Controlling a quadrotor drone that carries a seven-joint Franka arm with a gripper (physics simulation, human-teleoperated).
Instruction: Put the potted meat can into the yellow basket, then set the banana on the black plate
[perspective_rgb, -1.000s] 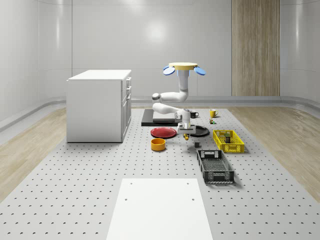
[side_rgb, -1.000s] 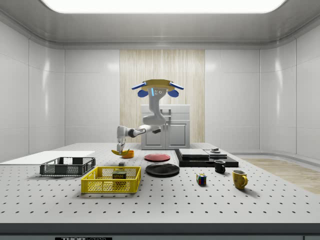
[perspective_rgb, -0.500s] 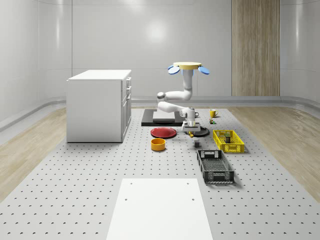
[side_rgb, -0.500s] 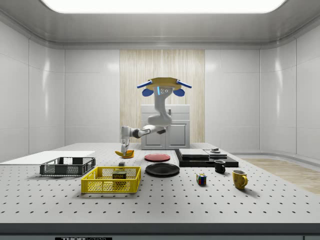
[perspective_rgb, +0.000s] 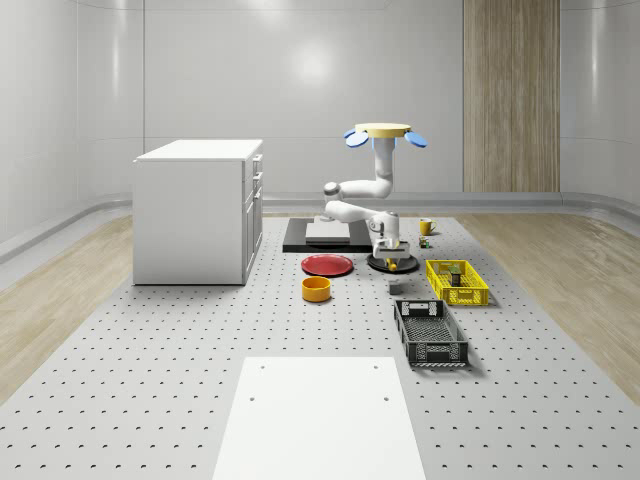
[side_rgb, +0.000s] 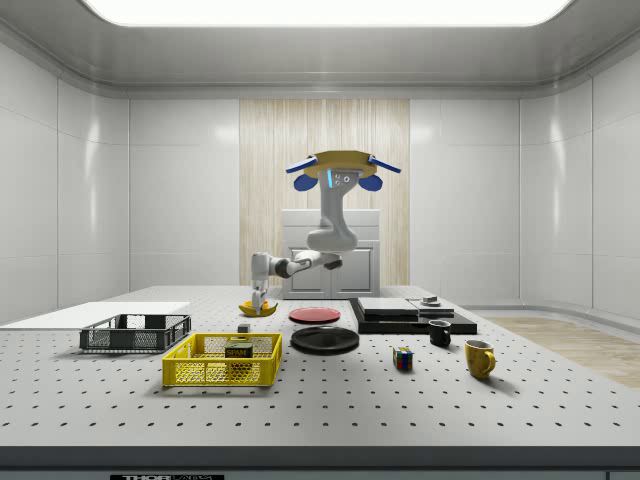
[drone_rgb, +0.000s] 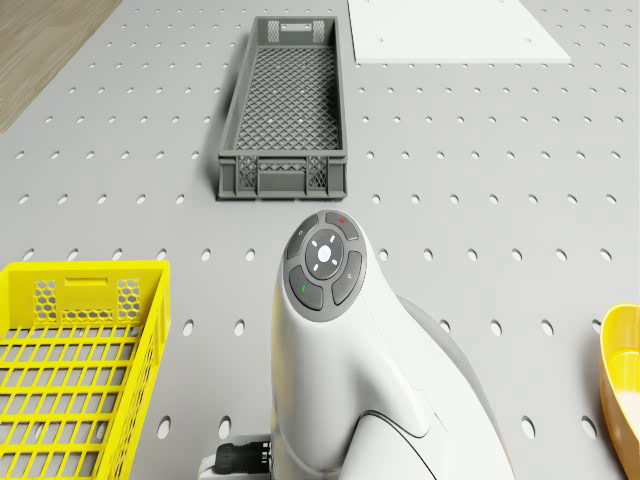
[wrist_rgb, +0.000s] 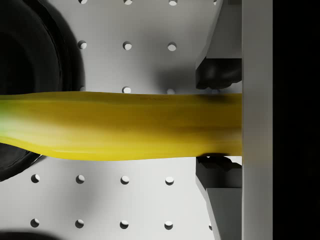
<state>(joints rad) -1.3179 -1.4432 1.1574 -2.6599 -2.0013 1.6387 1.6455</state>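
Potted meat can: the potted meat can (side_rgb: 239, 348) sits inside the yellow basket (side_rgb: 222, 360), lower left of centre in the side view; the first half of the task looks done.

Banana: the banana (wrist_rgb: 125, 125) runs across the middle of the wrist view, clamped between the two fingers (wrist_rgb: 220, 70); in the side view it hangs at the arm's tip, left of centre and above the table (side_rgb: 330, 405).

Gripper: the gripper (wrist_rgb: 218, 122) is closed on the banana, one pad on each side of the fruit.

Black plate: the black plate (perspective_rgb: 393, 264) lies just right of centre in the whole-scene view, and the gripper hangs over it there; in the wrist view its dark rim appears at the far left edge under one end of the banana.

Drone: the drone (perspective_rgb: 385, 133) hovers in the upper middle of the whole-scene view, above the table beside the plate.

Left to do: by my reading, centre the banana over the plate, lower it and let go.
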